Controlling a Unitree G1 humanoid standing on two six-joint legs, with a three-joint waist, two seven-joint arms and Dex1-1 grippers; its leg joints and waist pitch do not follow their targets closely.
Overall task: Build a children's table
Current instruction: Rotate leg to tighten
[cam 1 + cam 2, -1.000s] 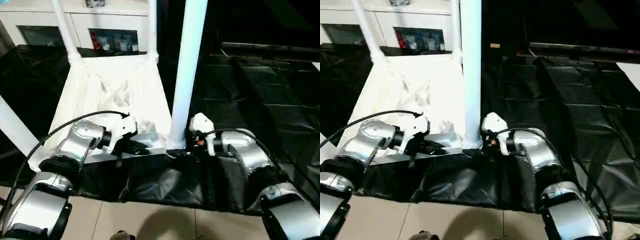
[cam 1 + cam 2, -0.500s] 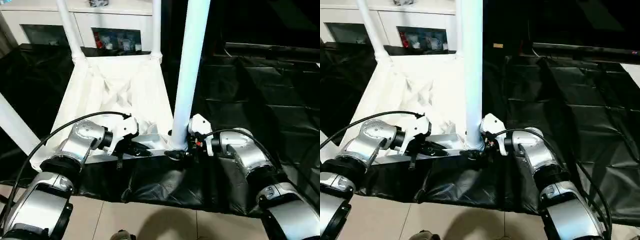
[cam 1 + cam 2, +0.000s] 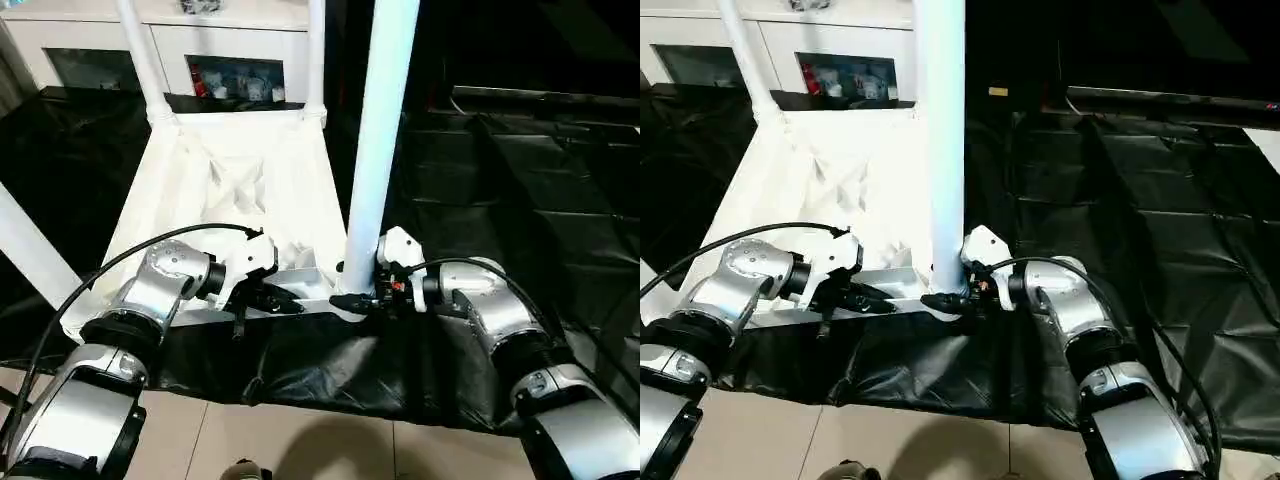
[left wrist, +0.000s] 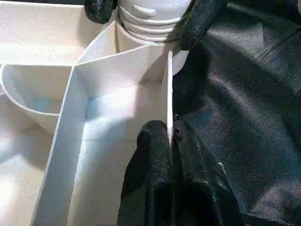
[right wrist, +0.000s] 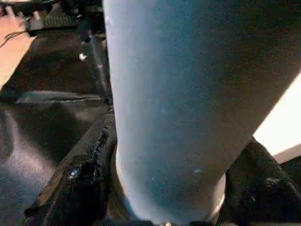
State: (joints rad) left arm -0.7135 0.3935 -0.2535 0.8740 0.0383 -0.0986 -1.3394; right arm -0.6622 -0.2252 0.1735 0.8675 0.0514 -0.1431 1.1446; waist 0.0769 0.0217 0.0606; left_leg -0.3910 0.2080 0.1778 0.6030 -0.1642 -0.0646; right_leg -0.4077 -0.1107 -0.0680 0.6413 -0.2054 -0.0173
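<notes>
Closest to me, the left gripper (image 3: 283,303) is pinched tight on the thin near rim of the upturned tabletop (image 3: 235,175), one black finger either side of the wall, steadying it on the black sheeting (image 3: 520,200). Just beside it at the near right corner, the right gripper (image 3: 352,300) has its fingers (image 4: 200,19) spread round the base of the near-right leg (image 3: 380,140), right where it meets the corner socket (image 4: 150,21); I can't tell whether they actually press on it.

If that leg isn't fully home, a squeeze or twist low down could lever it crooked, or drag the light tabletop, since only a thin plastic edge is held. The rim could flex and slip out.

Farther off, two back legs (image 3: 140,55) stand in their sockets, another leg (image 3: 30,255) slants at the left, and the white cabinet (image 3: 170,40) sits behind.
</notes>
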